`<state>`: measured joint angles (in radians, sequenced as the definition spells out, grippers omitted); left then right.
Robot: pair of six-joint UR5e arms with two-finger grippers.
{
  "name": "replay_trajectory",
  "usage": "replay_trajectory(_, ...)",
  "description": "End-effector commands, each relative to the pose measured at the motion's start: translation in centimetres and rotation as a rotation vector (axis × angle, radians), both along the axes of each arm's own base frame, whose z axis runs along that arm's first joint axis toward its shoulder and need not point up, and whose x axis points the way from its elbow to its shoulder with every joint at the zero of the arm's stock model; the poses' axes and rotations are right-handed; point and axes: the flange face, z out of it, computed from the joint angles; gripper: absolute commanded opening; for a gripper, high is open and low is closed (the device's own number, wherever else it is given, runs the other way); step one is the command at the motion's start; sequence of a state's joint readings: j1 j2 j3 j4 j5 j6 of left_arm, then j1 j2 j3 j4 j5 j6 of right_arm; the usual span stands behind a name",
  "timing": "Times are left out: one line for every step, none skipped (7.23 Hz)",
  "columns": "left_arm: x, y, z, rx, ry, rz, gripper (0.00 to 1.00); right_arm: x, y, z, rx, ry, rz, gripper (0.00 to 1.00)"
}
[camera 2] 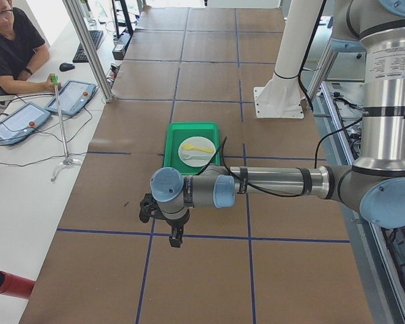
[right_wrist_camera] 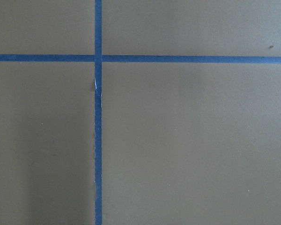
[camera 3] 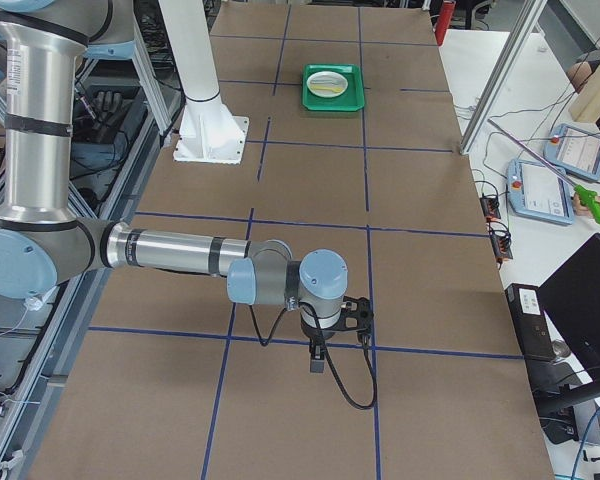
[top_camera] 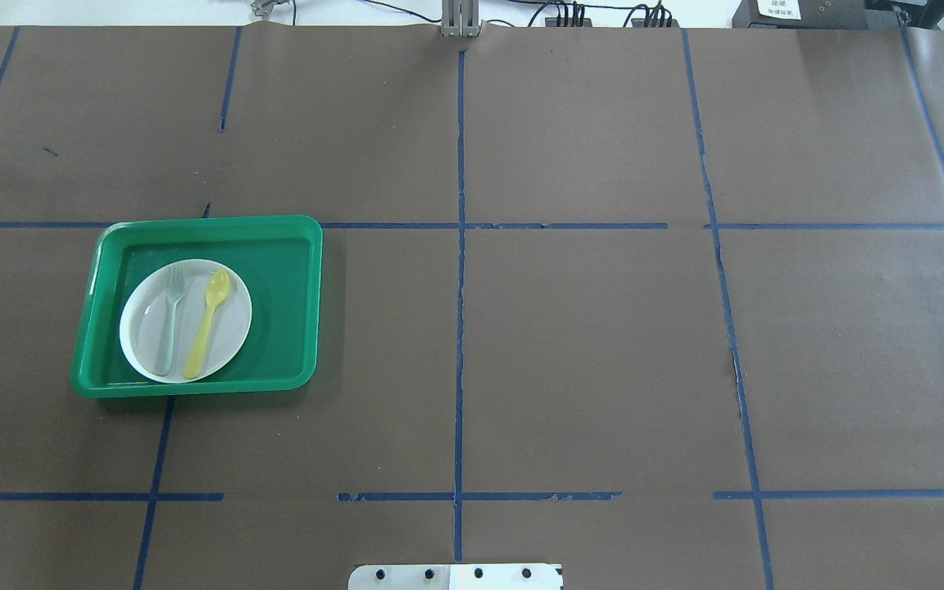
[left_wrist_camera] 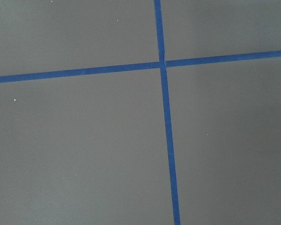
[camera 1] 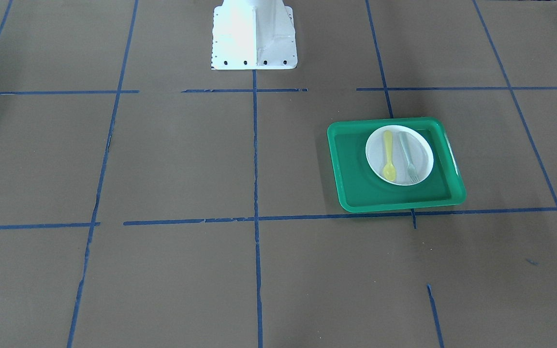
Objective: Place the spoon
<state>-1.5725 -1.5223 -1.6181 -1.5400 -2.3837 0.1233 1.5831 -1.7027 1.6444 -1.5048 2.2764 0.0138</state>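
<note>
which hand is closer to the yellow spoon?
Left. The left hand hangs over the table's left end, close by the green tray holding the spoon. The right hand hangs over the opposite end, most of the table between it and the spoon.

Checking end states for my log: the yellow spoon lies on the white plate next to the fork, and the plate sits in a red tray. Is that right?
One slip: the tray is green, not red, as the overhead exterior view shows. The rest holds: the yellow spoon lies on the white plate next to the fork, and the plate sits in that tray.
</note>
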Motion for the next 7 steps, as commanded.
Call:
replay_trajectory(0.0,-0.2,-0.5,0.011,0.0,0.0,1.0,0.0,0.0,0.0,0.0,0.0,0.0,1.0)
replay_trajectory(0.0,-0.3,-1.1,0.02,0.0,-0.003,1.0,0.0,0.0,0.0,0.0,0.0,0.0,1.0)
replay_trajectory(0.0,-1.0,-2.4,0.042,-0.002,-0.008,1.0,0.0,0.0,0.0,0.0,0.0,0.0,1.0)
replay_trajectory(-0.1,-1.8,-5.3,0.083,-0.027,-0.029,1.0,0.0,0.0,0.0,0.001,0.0,-0.001,1.0)
replay_trajectory(1.4,-2.1,-9.1,0.1,-0.063,-0.066,1.0,0.0,0.0,0.0,0.0,0.0,0.0,1.0)
replay_trajectory(4.7,-2.1,-13.3,0.125,-0.051,-0.064,1.0,0.0,0.0,0.0,0.0,0.0,0.0,1.0)
replay_trajectory(8.2,-1.8,-16.2,0.116,-0.028,-0.067,1.0,0.0,0.0,0.0,0.0,0.0,0.0,1.0)
